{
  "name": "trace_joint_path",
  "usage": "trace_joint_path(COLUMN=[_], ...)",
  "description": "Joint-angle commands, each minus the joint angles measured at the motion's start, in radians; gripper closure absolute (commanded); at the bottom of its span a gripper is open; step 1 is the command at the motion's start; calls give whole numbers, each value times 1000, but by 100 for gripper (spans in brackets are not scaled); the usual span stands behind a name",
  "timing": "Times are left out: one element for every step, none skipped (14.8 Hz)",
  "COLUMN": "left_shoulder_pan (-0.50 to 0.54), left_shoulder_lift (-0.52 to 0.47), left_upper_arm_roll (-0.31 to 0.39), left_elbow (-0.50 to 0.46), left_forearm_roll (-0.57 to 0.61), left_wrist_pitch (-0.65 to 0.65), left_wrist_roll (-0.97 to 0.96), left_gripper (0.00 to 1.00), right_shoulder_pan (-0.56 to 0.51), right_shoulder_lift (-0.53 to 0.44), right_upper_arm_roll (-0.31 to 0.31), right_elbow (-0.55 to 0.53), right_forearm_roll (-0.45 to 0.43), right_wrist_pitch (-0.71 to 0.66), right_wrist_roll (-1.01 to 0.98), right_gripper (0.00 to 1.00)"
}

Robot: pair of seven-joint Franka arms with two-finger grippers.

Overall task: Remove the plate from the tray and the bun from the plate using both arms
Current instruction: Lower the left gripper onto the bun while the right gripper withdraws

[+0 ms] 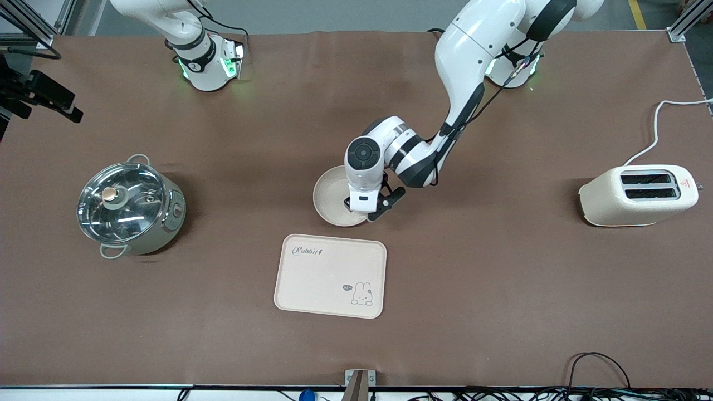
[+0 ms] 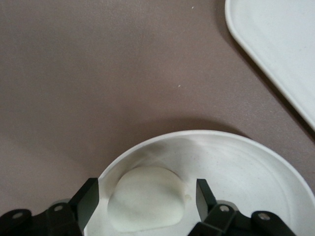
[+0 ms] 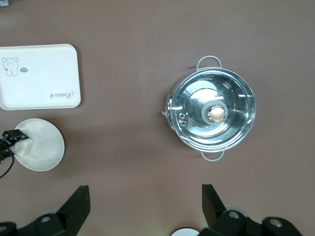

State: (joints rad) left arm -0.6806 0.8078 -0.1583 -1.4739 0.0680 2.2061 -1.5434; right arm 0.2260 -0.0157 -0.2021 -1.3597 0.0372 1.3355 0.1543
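L claw (image 2: 147, 196) down in plate (image 1: 328, 195), fingers apart astride bun (image 2: 146, 204), no grip yet | R claw (image 3: 146, 204) waits high over surface, wide open, empty

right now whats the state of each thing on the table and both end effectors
plate: flat on the table, bun in it
bun: lying in the plate, between the left end effector's fingers, gaps either side
left end effector: open, down at the plate, straddling the bun
right end effector: open, empty, waiting high above the table
pot: glass lid on
tray: flat, nothing on it
toaster: slots empty
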Motion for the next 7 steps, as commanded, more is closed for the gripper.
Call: trace_joint_path(left_shoulder_pan=[-11, -11, -11, -11, -11, -11, -11], left_shoulder_lift=[22, 24, 24, 24, 24, 24, 24], left_upper_arm_roll=[8, 8, 8, 6, 6, 6, 6], left_elbow=[18, 18, 18, 18, 18, 18, 18], left_forearm_roll=[18, 18, 18, 18, 18, 18, 18], left_wrist_pitch=[15, 24, 26, 26, 26, 26, 26], left_wrist_roll=[-18, -18, -18, -20, -18, -18, -18], left_gripper=[23, 26, 29, 33, 36, 40, 44], right_shoulder_pan=[-43, -40, -42, -45, -51, -62, -77], right_shoulder_lift=[-20, -20, -20, -20, -17, -15, -13], right_upper_arm_roll=[24, 24, 24, 23, 18, 15, 15], right_elbow=[-18, -18, -18, -18, -19, -27, -29], right_forearm_roll=[-25, -26, -26, -26, -29, -30, -30], right_wrist_pitch=[-9, -12, -22, -25, -24, -19, -18], right_wrist_roll=[-42, -36, -35, -42, -54, -77, -87], right_gripper=[0, 0, 0, 0, 0, 0, 0])
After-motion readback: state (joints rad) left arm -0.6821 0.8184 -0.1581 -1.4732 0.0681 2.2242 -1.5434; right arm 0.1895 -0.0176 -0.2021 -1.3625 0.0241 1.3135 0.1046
